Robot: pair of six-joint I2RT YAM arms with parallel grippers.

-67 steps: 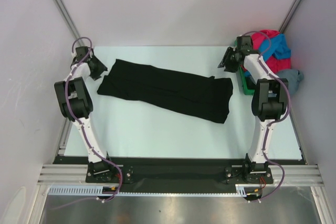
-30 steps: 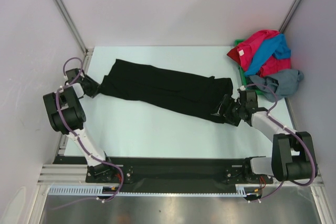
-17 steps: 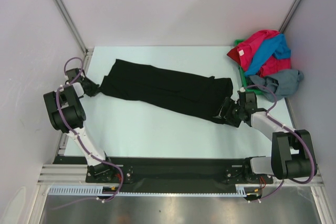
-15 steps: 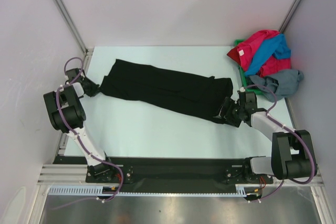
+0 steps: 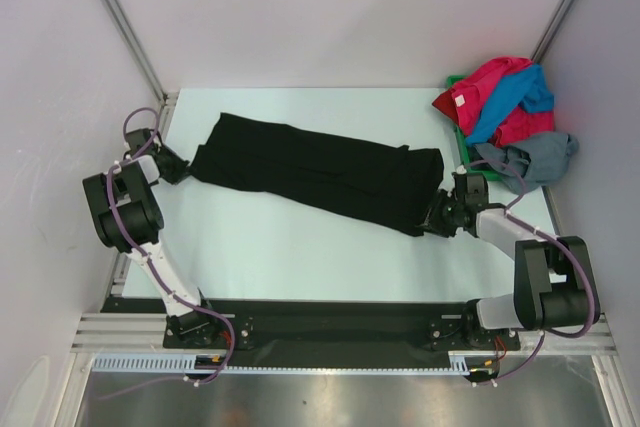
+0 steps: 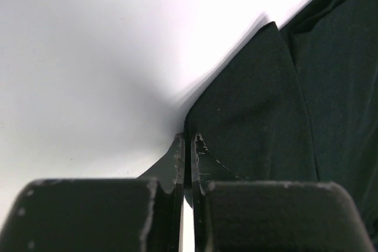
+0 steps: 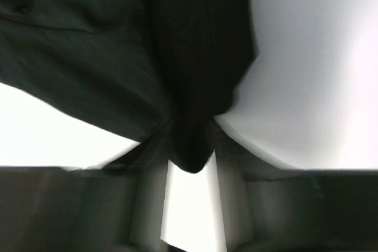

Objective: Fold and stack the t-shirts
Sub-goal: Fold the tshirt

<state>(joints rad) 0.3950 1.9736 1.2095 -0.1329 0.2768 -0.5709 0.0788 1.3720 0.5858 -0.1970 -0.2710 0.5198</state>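
I found the black t-shirt [image 5: 320, 175] lying flat on the table [image 5: 300, 257] as a long band, running from the far left down towards the near right, apparently folded lengthwise already. The left gripper [image 5: 178, 165] sat low at the band's left end. In its wrist view the fingers [image 6: 177, 157] were shut tight together, and the edge of the cloth ran straight into the tips, so I judged it to be pinching that corner. The right gripper [image 5: 435, 217] sat at the opposite, near-right end. Its wrist view showed a bunched corner of black cloth between the two fingers [image 7: 227, 146], touching both, which I read as a grip on a thick fold, though blur kept me from confirming how firm it was. Both arms were stretched outward and down at the table surface, one to each end. That placement suited pulling the band outward by its ends to straighten it, and I judged that to be the step in hand. The remaining garments were heaped at the far right corner, well apart from the work: a red-pink t-shirt [image 5: 490, 87], a blue t-shirt [image 5: 520, 97] and a grey t-shirt [image 5: 535, 159], partly over a green tray [image 5: 464, 152]. None was folded, so I rated the task as early. I noted a risk that either corner could slip during the pull.
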